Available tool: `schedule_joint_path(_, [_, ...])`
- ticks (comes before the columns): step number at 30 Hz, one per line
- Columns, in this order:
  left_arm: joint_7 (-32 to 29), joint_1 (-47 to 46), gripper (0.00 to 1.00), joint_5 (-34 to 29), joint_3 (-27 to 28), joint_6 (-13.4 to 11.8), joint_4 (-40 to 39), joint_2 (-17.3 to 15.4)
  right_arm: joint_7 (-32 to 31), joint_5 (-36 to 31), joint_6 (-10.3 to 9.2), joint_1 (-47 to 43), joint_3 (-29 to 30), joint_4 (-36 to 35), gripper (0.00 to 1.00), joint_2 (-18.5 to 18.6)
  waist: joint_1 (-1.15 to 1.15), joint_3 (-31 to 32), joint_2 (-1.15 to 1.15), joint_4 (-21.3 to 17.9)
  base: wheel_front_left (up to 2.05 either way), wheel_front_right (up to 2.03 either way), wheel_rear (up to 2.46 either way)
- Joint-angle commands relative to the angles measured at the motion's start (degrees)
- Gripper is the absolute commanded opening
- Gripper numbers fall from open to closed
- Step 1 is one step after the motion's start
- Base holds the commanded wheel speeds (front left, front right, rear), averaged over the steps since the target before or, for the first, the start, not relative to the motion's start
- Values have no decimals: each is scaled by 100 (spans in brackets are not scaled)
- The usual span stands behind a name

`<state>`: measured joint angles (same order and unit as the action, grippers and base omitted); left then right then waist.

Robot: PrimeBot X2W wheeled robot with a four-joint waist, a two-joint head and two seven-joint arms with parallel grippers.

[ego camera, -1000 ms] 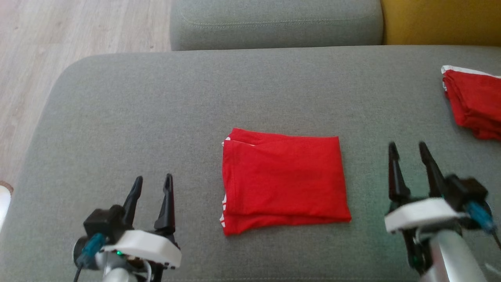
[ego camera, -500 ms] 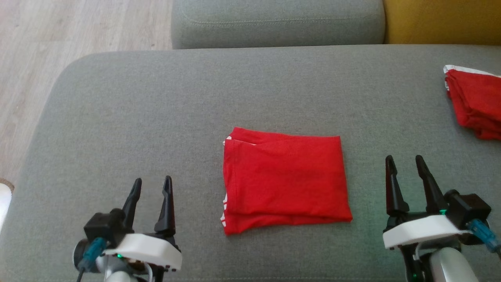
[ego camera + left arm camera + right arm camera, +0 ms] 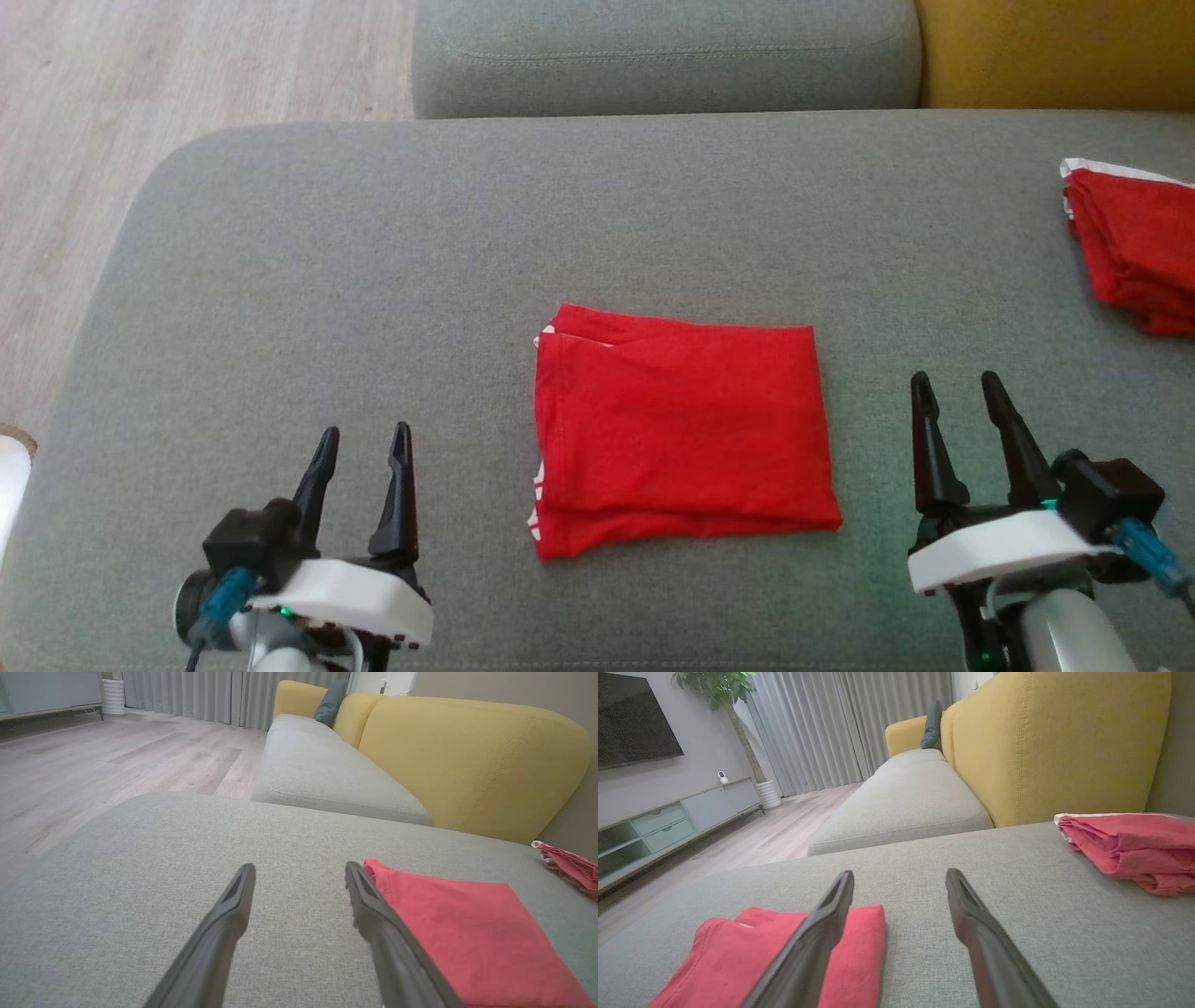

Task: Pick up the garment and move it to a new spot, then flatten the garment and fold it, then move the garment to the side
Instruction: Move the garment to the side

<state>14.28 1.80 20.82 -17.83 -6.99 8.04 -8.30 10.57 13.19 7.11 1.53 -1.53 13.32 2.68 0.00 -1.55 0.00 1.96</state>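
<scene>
I am watching the folded garment [image 3: 681, 439] lying on the cushion [image 3: 373, 280]; left gripper [image 3: 365, 429] at eight o'clock, right gripper [image 3: 955, 376] at four, both hanging parted, empty (another red cloth [image 3: 1134, 243] at two).

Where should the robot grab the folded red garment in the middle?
Probably the garment's right edge, approached from the right by the open right hand. That edge looks like a closed fold holding layers together; the left edge shows loose layers.

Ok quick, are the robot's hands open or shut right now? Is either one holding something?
Left gripper: open, holding nothing, beside the folded red garment.
Right gripper: open, holding nothing.
</scene>
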Motion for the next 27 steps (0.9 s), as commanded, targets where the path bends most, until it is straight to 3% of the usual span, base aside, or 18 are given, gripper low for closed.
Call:
schedule_joint_path(1, [72,-170,100,-42,226,23,-153,17,1,6,37,91,-144,-228,100,21,0,-2,0,-1,0,0,0])
schedule_joint_path(9, [72,-200,100,-94,279,70,-143,72,-251,-77,37,188,-109,-259,100,21,0,-79,0,15,0,0,0])
schedule_joint_path(27, [72,-422,100,-203,362,296,-66,368,-2668,297,37,862,-206,471,100,61,0,-647,0,529,0,0,0])
